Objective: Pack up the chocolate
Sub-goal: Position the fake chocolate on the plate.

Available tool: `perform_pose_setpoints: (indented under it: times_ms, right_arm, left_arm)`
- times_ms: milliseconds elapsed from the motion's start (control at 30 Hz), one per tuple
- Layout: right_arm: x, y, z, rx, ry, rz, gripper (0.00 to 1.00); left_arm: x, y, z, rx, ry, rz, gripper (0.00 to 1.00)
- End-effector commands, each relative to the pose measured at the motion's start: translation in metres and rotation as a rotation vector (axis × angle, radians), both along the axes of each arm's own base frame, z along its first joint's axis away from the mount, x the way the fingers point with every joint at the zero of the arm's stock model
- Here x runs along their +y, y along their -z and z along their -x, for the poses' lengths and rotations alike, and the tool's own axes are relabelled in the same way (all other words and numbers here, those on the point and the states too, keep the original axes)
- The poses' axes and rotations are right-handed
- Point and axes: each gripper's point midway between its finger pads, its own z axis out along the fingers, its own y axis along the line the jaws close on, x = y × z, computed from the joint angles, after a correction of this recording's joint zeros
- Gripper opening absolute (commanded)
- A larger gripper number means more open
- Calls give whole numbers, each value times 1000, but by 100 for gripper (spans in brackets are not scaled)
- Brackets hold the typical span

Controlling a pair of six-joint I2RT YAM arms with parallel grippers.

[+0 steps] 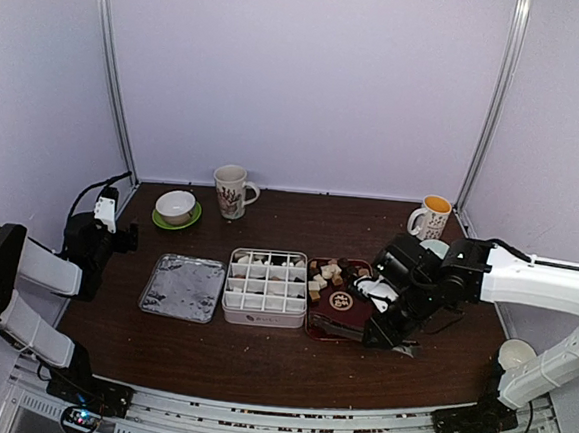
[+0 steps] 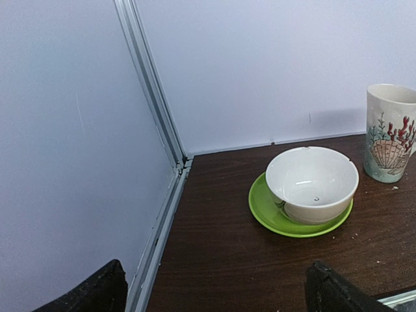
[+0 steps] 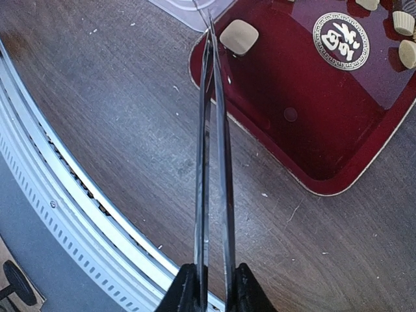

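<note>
Several chocolate pieces, cream and tan, lie at the back of the dark-red tray, and some sit in the back cells of the white divided box. My right gripper is shut on metal tongs, whose arms are squeezed together. The tong tips meet at the tray's corner, just left of a cream chocolate piece, with nothing between them. In the top view this gripper hangs over the tray's near right side. My left gripper stands open and empty at the far left.
A white bowl on a green saucer and a shell-patterned mug stand at the back left. A foil-lined lid lies left of the box. An orange-filled mug stands back right, and a white cup at the right edge.
</note>
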Motion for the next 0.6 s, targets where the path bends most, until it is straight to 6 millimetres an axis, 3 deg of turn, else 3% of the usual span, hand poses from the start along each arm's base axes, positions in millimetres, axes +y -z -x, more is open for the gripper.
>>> perform_pose_setpoints:
  times_ms: [0, 200, 567]
  right_arm:
    - [12, -4, -6, -12, -14, -33, 20]
    - [11, 5, -10, -12, -1, -5, 20]
    - [-37, 8, -41, -134, 194, 141, 20]
  left_arm:
    - [2, -8, -1, -39, -2, 8, 98]
    - [2, -8, -1, -40, -1, 9, 98]
    - [2, -8, -1, -39, -1, 9, 98]
